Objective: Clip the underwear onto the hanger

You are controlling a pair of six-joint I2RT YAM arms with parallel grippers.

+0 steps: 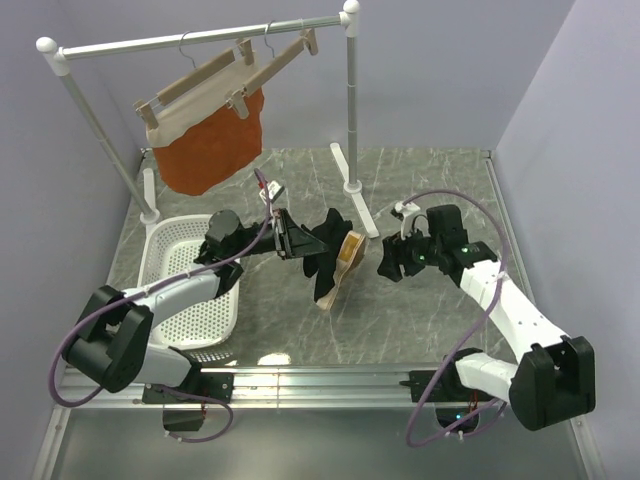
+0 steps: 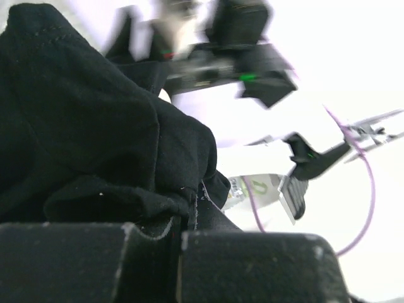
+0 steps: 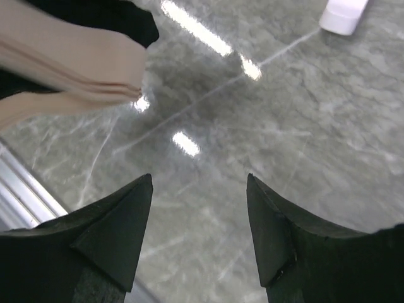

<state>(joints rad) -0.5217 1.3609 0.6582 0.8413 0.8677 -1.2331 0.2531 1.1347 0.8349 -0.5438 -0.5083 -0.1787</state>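
1. Right gripper [image 3: 199, 208]: released. Its jaws stand apart over bare table [image 1: 420, 320] with nothing between them. It sits just right of the bundle, at mid-table.

2. Left gripper [image 1: 290, 240]: clenched on the underwear [image 1: 325, 240]. The left wrist view shows black cloth pinched between the fingers [image 2: 252, 265]. A white basket [image 1: 185, 310] lies beneath this arm on the left.

3. The underwear hangs bunched in the air between the two grippers, clear of the table. The tan waistband [image 1: 348, 258] faces right, folded on itself. In the right wrist view it lies up and left of the jaws, not between them.

4. Step in hand (judged): the right gripper takes the waistband.
   - Bring the jaws left until the band edge sits fully between them.
   - Grip the elastic only, not the loose black cloth behind it.
   - Grip well apart from the left hold, so the band can be drawn flat.

5. At the far side a white rack [image 1: 200, 38] carries two hangers. The left one holds a rust-orange garment [image 1: 210, 150]. The hanger [image 1: 280, 62] for this task hangs just right of it, its clips bare. A flat, taut band should enter those clips more easily.
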